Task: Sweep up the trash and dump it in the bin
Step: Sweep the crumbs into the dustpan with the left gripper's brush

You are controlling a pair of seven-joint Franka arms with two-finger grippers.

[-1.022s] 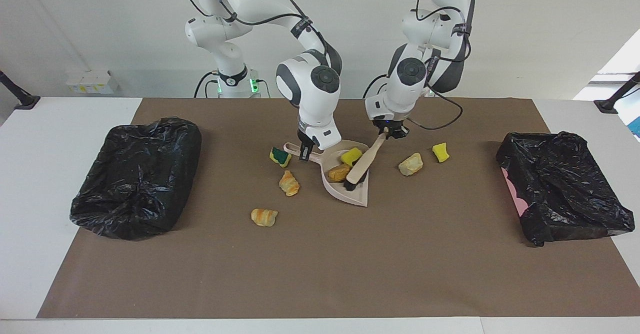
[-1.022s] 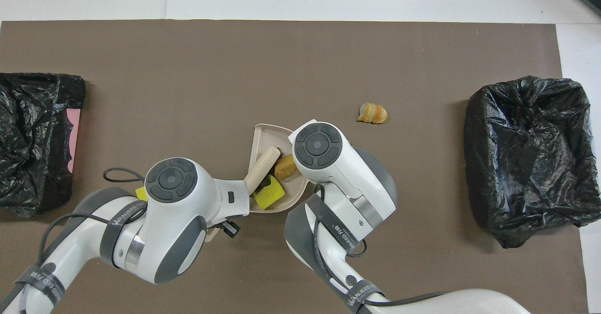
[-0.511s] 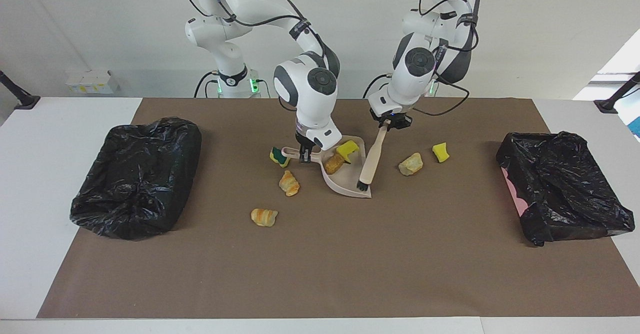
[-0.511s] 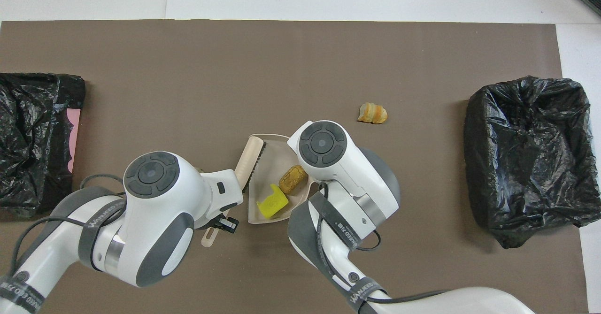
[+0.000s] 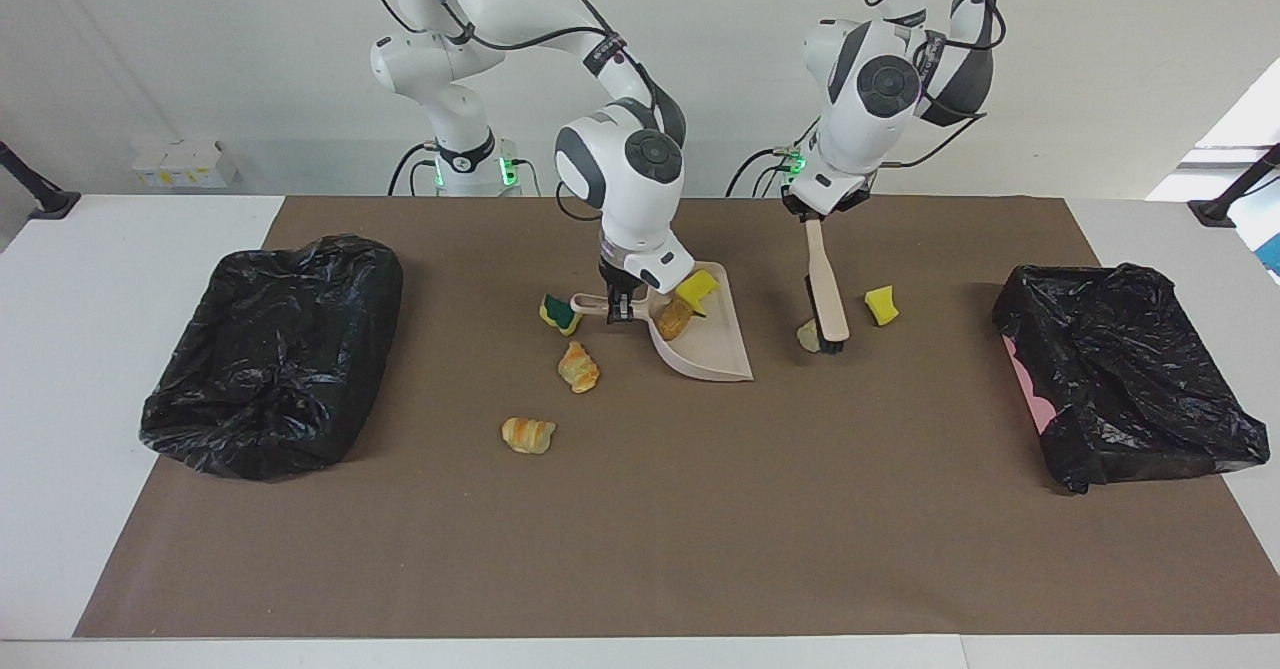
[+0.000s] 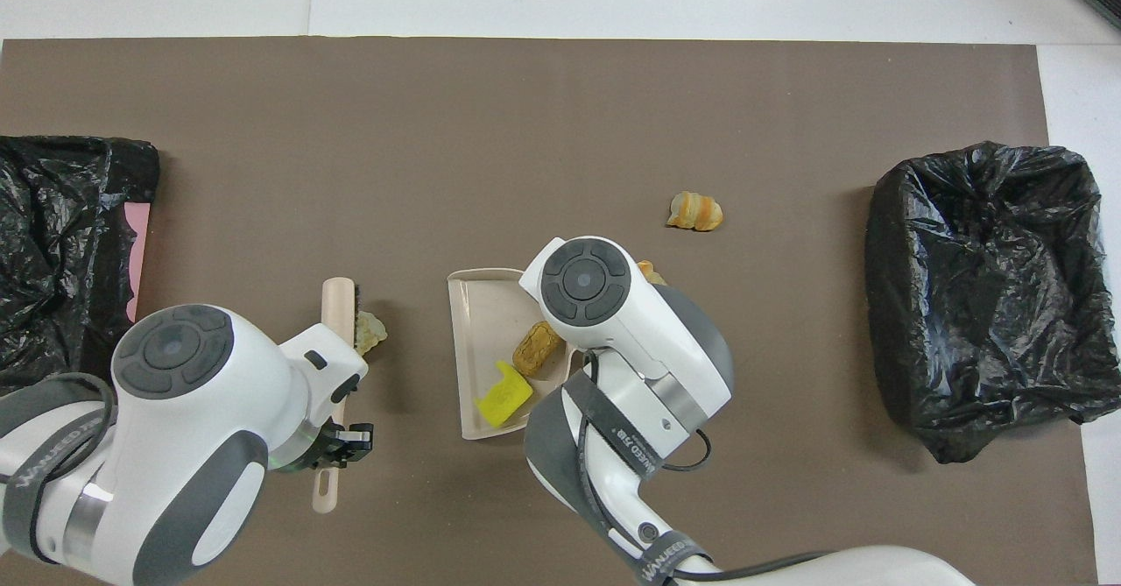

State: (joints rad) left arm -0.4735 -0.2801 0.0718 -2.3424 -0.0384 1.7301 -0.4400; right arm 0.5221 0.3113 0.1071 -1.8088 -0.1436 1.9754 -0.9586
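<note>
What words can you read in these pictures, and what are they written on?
"WANEED FR" on a grey band around the right arm, overhead view; the letters after it are unclear.
A like band on the left arm has blurred letters: unreadable.
Dustpan, brush, bin bags: no writing visible.

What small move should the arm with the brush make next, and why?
Probably a short move farther away from the dustpan, before a sweep toward it. The left gripper holds the brush, whose bristles stand right beside the pale bread lump, while the right gripper holds the dustpan by its handle with its open mouth facing that lump.
</note>
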